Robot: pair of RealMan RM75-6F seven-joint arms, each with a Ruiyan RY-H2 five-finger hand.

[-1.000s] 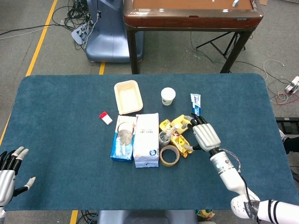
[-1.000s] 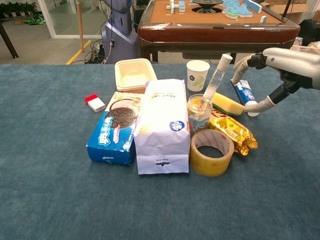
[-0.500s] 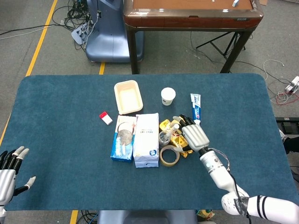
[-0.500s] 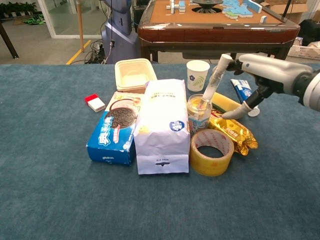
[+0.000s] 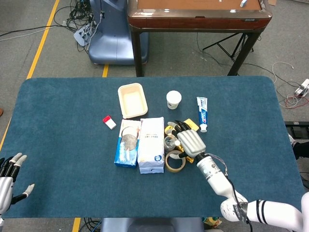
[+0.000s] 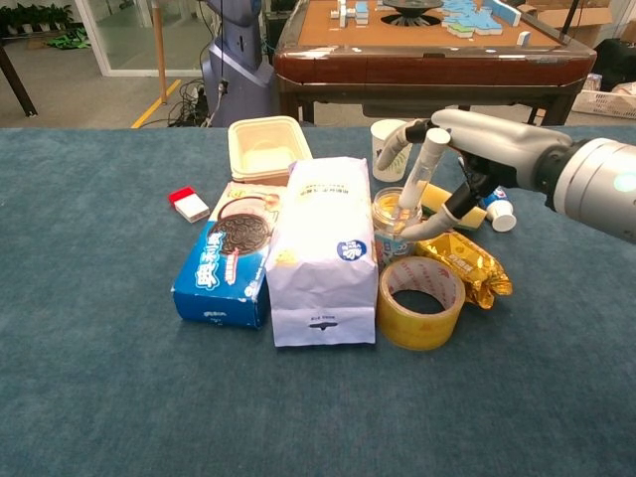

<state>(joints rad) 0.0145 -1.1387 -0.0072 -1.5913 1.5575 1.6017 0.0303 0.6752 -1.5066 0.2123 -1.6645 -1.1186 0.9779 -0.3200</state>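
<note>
While right robot hand (image 6: 452,169) cups jar tube (image 6: 417,171), tape roll (image 6: 421,301) crowds front

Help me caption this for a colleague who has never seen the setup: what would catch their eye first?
First, the cluster mid-table: a white bag lying beside a blue cookie box, with a roll of yellow tape in front of a small jar. The right hand reaches in over that jar, fingers spread around the white tube standing in it. The left hand sits open at the table's near left edge, away from everything.
</note>
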